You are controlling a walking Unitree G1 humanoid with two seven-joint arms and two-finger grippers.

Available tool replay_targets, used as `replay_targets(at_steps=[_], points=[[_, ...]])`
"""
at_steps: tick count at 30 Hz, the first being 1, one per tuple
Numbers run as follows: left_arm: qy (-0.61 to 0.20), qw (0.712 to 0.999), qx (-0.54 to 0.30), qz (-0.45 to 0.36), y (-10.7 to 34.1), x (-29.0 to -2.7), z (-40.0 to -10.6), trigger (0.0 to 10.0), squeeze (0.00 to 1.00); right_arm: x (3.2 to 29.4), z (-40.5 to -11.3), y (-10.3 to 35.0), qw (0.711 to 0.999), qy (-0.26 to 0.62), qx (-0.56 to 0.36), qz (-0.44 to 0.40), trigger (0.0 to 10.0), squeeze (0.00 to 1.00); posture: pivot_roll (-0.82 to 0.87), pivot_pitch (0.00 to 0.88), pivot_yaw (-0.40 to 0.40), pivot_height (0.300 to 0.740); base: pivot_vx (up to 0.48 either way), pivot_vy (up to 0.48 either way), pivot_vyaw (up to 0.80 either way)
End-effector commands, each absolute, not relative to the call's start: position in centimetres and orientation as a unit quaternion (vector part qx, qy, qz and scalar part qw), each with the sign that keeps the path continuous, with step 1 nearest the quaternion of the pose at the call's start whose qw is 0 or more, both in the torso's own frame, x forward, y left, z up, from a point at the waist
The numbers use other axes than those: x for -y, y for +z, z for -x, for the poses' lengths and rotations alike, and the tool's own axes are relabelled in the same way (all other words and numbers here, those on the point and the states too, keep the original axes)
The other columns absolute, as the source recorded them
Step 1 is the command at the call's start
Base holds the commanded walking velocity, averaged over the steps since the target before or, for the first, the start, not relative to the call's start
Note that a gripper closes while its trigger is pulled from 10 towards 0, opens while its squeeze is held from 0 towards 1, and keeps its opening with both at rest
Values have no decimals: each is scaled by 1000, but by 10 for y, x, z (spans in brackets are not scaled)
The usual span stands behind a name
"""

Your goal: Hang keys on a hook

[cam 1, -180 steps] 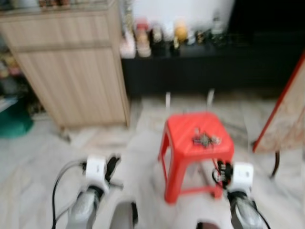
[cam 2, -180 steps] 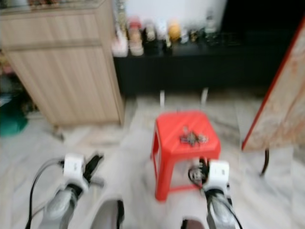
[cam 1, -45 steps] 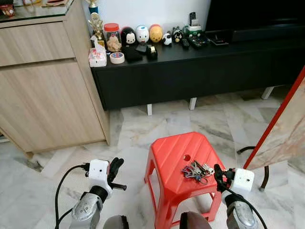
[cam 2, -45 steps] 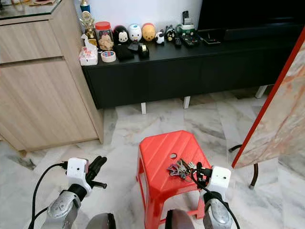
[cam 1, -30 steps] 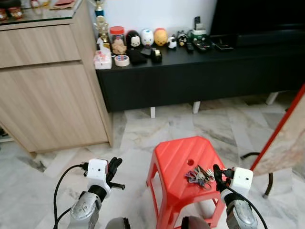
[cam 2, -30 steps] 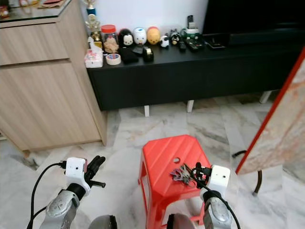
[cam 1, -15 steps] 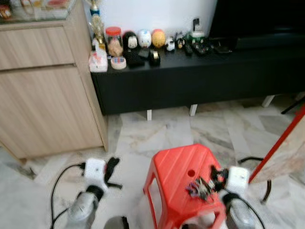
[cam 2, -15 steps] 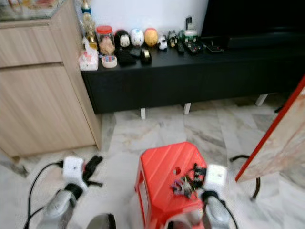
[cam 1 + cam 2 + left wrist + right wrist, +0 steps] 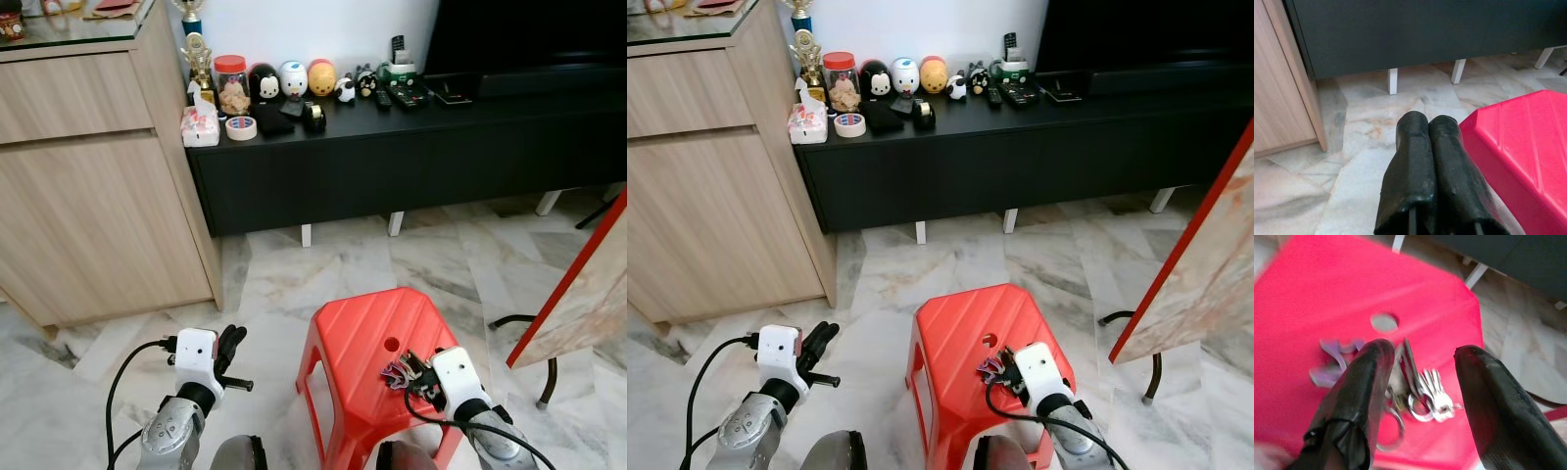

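A bunch of keys (image 9: 396, 372) with a purple tag lies on the top of a red plastic stool (image 9: 358, 333), beside its round hole. My right gripper (image 9: 419, 375) is low over the stool, right at the keys. In the right wrist view the right gripper (image 9: 1422, 352) is open, one black finger on each side of the keys (image 9: 1422, 391). My left gripper (image 9: 231, 343) hangs shut left of the stool, above the floor. The left wrist view has its fingers (image 9: 1415, 156) pressed together, with the stool (image 9: 1518, 132) beside them.
A long black console (image 9: 411, 147) with figurines, a jar and remotes runs along the back wall. A tall wooden cabinet (image 9: 88, 186) stands at the left. A red-framed board (image 9: 578, 284) leans at the right. Marble floor (image 9: 284, 274) surrounds the stool.
My right gripper has moved left from the stool's right edge onto the keys. The head view has shifted slightly. The left arm stays put.
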State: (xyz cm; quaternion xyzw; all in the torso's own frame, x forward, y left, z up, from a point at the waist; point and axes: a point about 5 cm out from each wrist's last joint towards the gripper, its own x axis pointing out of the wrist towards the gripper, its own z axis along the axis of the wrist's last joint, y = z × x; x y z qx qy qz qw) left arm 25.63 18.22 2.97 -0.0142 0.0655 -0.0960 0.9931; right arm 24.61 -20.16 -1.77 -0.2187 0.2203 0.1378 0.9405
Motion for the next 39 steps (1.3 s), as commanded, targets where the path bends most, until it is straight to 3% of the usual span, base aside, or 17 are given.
replay_targets(at_steps=[1, 6, 11, 15, 25, 39], points=[[-97, 992, -80, 10, 23, -183, -253, 10000, 0, 196, -251, -15, 925, 173, -224, 252, 10000, 0, -17, 13, -27, 615, 0, 0, 0], [-98, 992, -83, 10, 22, -183, -252, 10000, 0, 178, -242, -22, 909, 251, -247, 222, 10000, 0, -15, 14, -27, 615, 0, 0, 0], [-98, 992, -83, 9, 22, -183, -253, 10000, 0, 178, -235, -29, 894, 269, -276, 230, 10000, 0, -11, 13, -28, 615, 0, 0, 0], [-97, 992, -84, 7, 22, -184, -253, 10000, 0, 185, -223, -41, 859, 288, -328, 269, 10000, 0, -13, 14, -27, 615, 0, 0, 0], [-99, 991, -85, 10, 21, -182, -253, 10000, 0, 200, -230, -40, 873, 209, -337, 283, 10000, 0, -11, 14, -26, 615, 0, 0, 0], [-103, 991, -89, 11, 20, -180, -252, 10000, 0, 211, -229, -45, 861, 176, -363, 309, 10000, 0, -11, 11, -23, 615, 0, 0, 0]])
